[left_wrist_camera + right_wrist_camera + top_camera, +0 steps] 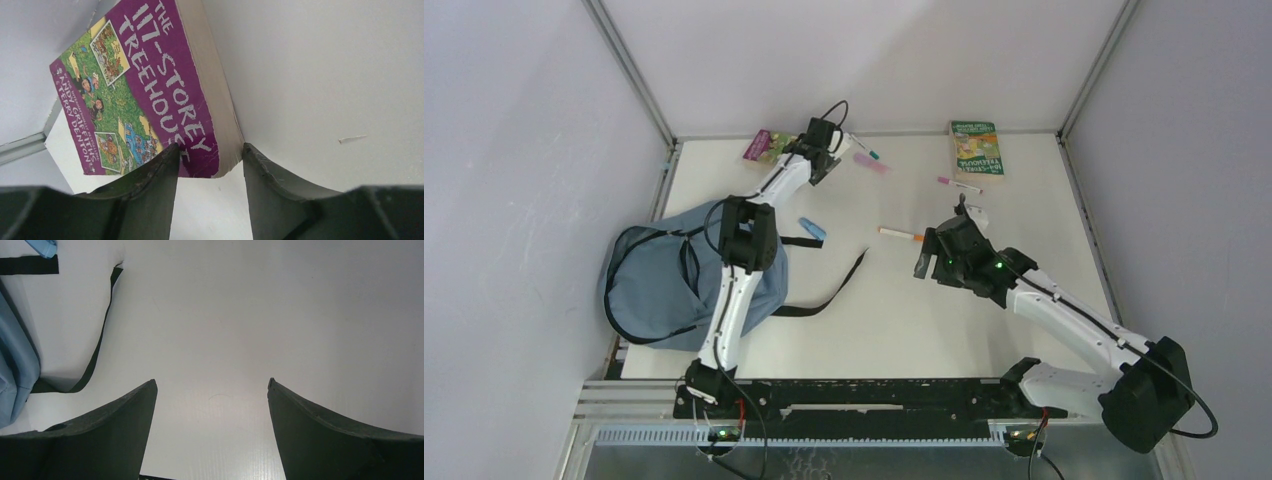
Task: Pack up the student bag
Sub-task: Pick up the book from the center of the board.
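Note:
The slate-blue student bag lies at the table's left side, its black strap trailing right. My left gripper reaches to the far back left. In the left wrist view it straddles the near corner of a purple "117-Storey Treehouse" book, with both fingertips touching it. My right gripper hovers mid-table, open and empty, with the bag's edge and strap to its left.
A green book lies at the back right. A pink marker, an orange pen, a white-and-teal pen, a pink item and a small blue item lie scattered on the white table. Walls enclose the left, back and right sides.

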`<action>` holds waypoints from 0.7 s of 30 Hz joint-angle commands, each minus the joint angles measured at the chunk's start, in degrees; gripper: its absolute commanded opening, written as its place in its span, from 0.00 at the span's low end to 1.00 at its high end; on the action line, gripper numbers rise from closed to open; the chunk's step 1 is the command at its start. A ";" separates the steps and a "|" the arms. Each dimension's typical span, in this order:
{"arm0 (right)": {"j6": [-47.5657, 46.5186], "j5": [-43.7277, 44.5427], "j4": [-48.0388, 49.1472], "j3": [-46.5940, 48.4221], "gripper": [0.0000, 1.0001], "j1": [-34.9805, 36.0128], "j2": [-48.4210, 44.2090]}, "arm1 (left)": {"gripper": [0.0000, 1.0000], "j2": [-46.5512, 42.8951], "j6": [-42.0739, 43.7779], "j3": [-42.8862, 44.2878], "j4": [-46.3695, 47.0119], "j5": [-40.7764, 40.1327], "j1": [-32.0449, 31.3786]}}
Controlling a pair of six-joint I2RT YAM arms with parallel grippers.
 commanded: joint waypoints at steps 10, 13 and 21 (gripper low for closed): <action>-0.07 0.46 0.71 2.79 0.89 0.07 0.60 | 0.00 -3.59 1.07 -2.21 0.75 1.15 1.25; 0.22 0.56 0.49 2.79 0.88 0.11 0.50 | 0.00 -5.16 1.56 -5.19 1.58 -0.79 0.51; 0.29 0.49 2.35 2.79 0.88 0.29 1.35 | 0.00 -18.15 -2.22 -20.05 4.85 -1.66 -4.76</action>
